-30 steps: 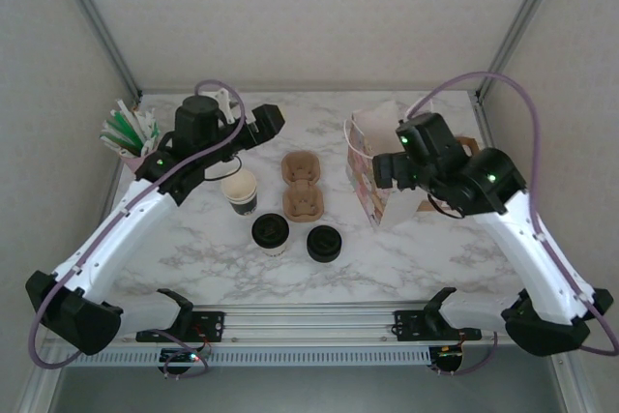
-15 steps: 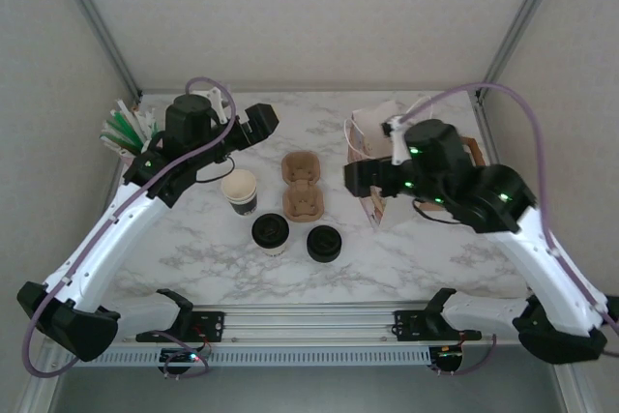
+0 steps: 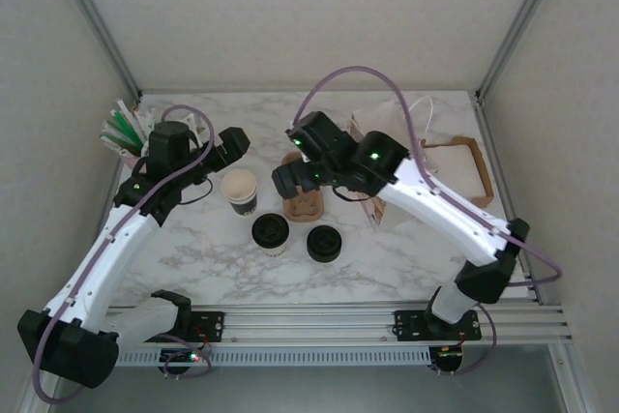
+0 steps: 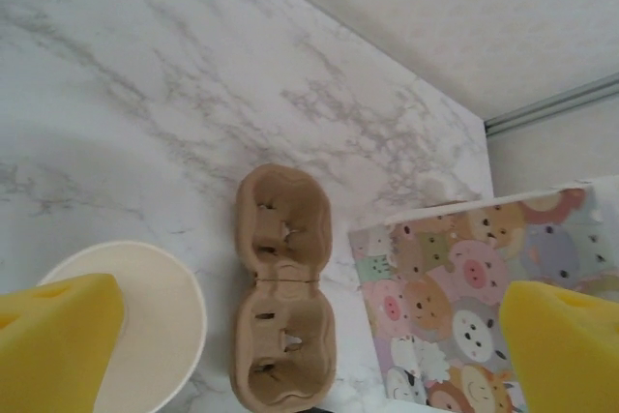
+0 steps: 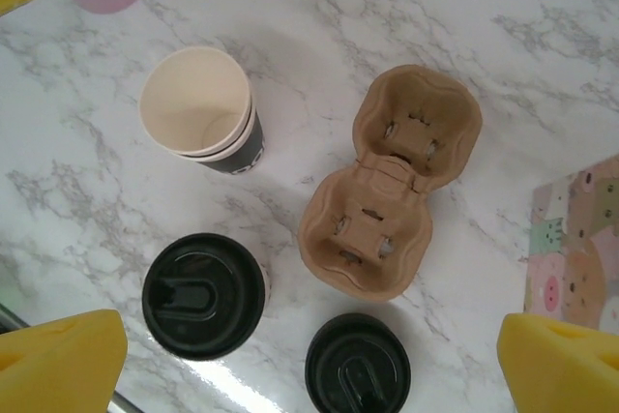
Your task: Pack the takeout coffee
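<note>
You are holding both grippers spread wide and empty. Your left gripper [image 3: 235,142] is hovering at the far left of the table, just beyond the lidless cup [image 3: 239,189]. Your right gripper [image 3: 280,179] is hanging over the pulp carrier [image 5: 387,181], between that cup and the printed bag [image 4: 464,297]. The takeout coffee [image 3: 270,232] is standing upright on the marble, on the near side of the lidless cup and just left of the loose lid [image 3: 324,243]. It is apart from both, and nothing is touching it.

From above you are looking at two nearly identical black discs, so the likeliest slip is closing on the loose lid instead of the cup. In the right wrist view only the left disc is showing a sliver of cream wall beside it, so be going by that.

If you are pinching the lid and not the paper wall, it will probably pop off and leave the cup behind. If you are squeezing the wall hard, it may buckle and push the lid up.

The carrier is looking light and is lying loose, so a cup coming down off-centre could tip or shove it. Your right forearm is crossing close to the bag, and a careless swing could knock it over. Both wrists are working near each other around the lidless cup, so a collision or a toppled cup is a real possibility.
</note>
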`<state>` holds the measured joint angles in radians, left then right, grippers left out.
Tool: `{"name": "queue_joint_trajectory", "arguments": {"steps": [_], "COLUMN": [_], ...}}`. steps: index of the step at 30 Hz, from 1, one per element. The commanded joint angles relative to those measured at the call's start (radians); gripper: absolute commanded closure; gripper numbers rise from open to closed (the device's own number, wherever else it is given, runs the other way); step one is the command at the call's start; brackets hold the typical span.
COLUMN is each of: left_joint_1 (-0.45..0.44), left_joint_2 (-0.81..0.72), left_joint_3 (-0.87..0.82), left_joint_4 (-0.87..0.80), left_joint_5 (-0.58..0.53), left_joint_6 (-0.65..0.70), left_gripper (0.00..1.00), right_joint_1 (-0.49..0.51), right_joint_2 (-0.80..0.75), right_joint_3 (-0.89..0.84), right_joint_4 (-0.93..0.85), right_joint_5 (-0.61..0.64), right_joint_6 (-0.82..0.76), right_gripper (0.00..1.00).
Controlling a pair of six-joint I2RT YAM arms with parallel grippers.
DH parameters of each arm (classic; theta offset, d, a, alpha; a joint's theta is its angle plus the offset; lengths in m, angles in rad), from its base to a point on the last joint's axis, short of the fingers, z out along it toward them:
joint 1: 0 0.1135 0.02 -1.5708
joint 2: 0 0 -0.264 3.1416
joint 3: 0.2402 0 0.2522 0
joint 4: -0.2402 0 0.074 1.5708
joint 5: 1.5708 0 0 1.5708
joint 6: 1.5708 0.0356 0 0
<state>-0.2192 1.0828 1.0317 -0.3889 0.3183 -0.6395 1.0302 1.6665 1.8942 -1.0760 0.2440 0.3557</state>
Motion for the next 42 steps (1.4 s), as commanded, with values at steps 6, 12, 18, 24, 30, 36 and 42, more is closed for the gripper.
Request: {"name": "queue_joint_trajectory", "arguments": {"steps": [6,12,18,24,30,36,42], "left_joint_1": [0.109,0.124,0.119,0.085,0.055,0.020,0.003], "left_joint_2": [0.110,0.223,0.352,0.479,0.573,0.630,0.657], "left_joint_3": [0.020,0.063,0.120,0.160,0.163,0.186,0.190], "left_joint_4": [0.104,0.143,0.170,0.169,0.184,0.188,0.189], "left_joint_5": [0.140,0.169,0.182,0.199,0.206,0.212,0.217], "left_joint_6": [0.015,0.021,0.036,0.058,0.063,0.075,0.080], "left_gripper": [0.06,0.13,0.25,0.36,0.44,0.52,0.55], "right_joint_1": [-0.060,-0.123,-0.158,-0.189,-0.209,-0.222,-0.226], "right_joint_2": [0.233,0.334,0.444,0.518,0.571,0.614,0.653], "right_joint_3": [0.156,0.175,0.231,0.258,0.266,0.276,0.302], "right_joint_4": [-0.115,-0.118,-0.131,-0.118,-0.114,-0.115,-0.123], "right_joint_5": [-0.001,-0.039,-0.060,-0.111,-0.128,-0.123,-0.120], "right_joint_6": [0.068,0.114,0.132,0.149,0.151,0.162,0.167], "right_gripper": [0.13,0.26,0.36,0.42,0.45,0.48,0.48]}}
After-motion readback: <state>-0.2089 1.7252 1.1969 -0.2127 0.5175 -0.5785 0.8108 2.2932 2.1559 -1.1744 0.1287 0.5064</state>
